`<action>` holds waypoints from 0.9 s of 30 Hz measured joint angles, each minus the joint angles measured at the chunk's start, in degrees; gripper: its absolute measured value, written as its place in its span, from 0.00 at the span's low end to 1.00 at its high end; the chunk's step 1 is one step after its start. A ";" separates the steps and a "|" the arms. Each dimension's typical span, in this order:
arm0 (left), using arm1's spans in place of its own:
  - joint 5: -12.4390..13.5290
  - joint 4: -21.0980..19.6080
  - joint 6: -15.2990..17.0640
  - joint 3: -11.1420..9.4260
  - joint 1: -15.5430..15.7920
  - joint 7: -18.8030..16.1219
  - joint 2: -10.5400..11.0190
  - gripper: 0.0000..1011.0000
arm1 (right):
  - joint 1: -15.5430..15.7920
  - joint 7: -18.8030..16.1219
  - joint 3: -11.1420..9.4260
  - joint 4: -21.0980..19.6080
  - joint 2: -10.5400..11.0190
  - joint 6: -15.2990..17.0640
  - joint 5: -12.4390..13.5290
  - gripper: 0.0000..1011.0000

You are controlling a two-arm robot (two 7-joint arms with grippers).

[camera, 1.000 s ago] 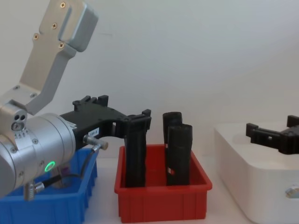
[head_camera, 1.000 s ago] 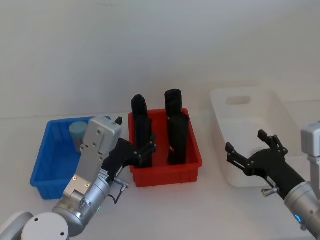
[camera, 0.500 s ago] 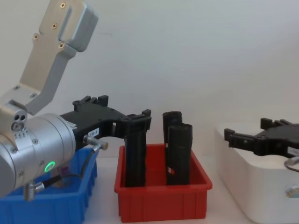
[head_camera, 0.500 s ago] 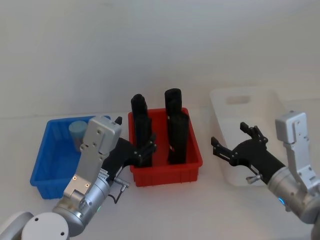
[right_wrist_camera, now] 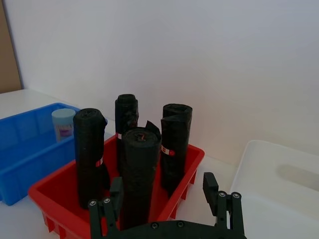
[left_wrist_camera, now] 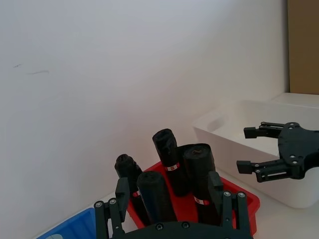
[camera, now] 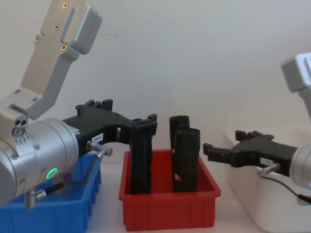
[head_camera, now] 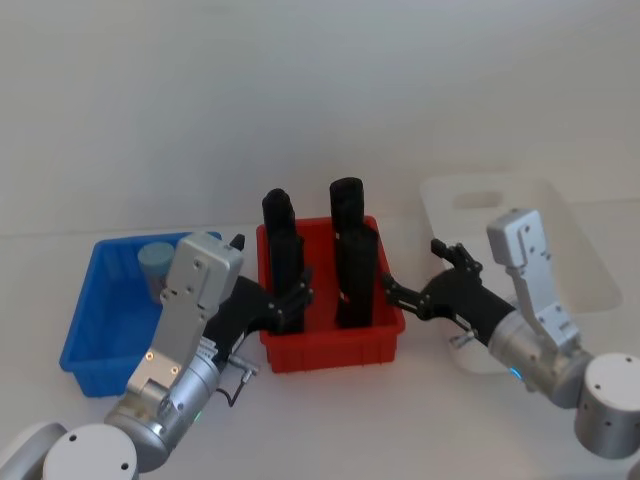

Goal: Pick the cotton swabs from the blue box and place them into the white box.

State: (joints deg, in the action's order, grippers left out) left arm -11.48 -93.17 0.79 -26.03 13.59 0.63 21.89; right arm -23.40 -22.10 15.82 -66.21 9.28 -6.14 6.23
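Small clear pale-blue-lidded cotton swab tub [head_camera: 155, 262] stands upright in far corner of shallow blue plastic bin [head_camera: 95, 340], robot's left. Left gripper [head_camera: 285, 300], jaws open, empty, is nearer. Right gripper [head_camera: 425, 288], open, empty, sits between red bin [head_camera: 335, 350] and white box [head_camera: 575, 250]

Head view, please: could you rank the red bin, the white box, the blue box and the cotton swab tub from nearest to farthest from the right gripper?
From the right gripper, open, between the red bin and the white box:
1. Red bin, just to its left, and white box, just to its right: too close to call.
2. Blue box, far left, beyond the red bin.
3. Cotton swab tub, in the blue box's far corner.
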 joint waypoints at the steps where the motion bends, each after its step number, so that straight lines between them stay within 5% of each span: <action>1: 0.00 0.00 0.00 0.00 0.00 0.00 0.00 0.99 | -0.73 -0.29 0.15 1.23 -0.34 -0.26 -0.18 0.99; 27: 0.00 0.00 0.00 0.00 0.00 -0.01 0.00 0.99 | -17.22 -5.85 2.64 30.30 -7.41 -10.18 -3.09 0.99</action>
State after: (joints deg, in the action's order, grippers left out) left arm -11.48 -93.17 0.79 -26.02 13.58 0.63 21.89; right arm -40.62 -27.95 18.46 -35.91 1.87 -16.32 3.14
